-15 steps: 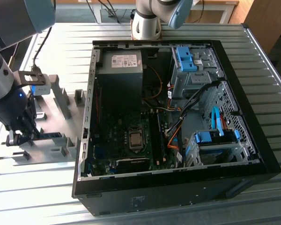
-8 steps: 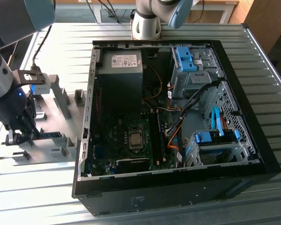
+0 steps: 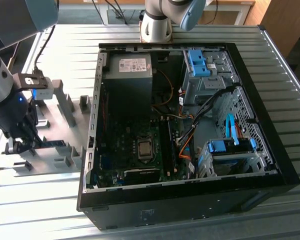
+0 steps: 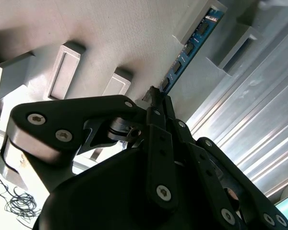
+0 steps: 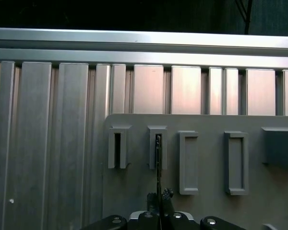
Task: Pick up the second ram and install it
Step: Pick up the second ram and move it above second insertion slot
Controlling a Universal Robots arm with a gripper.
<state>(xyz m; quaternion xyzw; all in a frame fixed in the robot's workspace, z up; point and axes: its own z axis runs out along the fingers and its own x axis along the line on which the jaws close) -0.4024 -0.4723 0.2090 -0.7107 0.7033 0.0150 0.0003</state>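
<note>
I am at the pick-up step. My gripper [image 3: 24, 145] is down at the grey holder plate [image 3: 60, 167]. That plate lies at about nine o'clock from the open computer case [image 3: 190, 205], on the exterior view's left. The second ram [image 3: 52, 143] stands on its thin edge in the plate and is not yet in the case. The fingers are almost fully closed, and to me they look pinched on one end of the second ram. So I think the grab is the step in hand, and the lift and the fitting are not done. The next move calls for a firm, straight hold, I think, because the stick is thin and its narrow slots could catch it. The exterior view shows me the motherboard [image 3: 125, 150] where the stick must go, at about three o'clock from the gripper and well apart from it. In that view the stick is just a dark line. The second wrist view shows the second ram [image 4: 192, 44] from its blue side, with black chips [image 4: 201, 28], running away from the gripper [image 4: 156, 98]. The first wrist view shows the second ram [image 5: 158, 160] edge-on, lined up with one of a row of slots [image 5: 188, 163].
</note>
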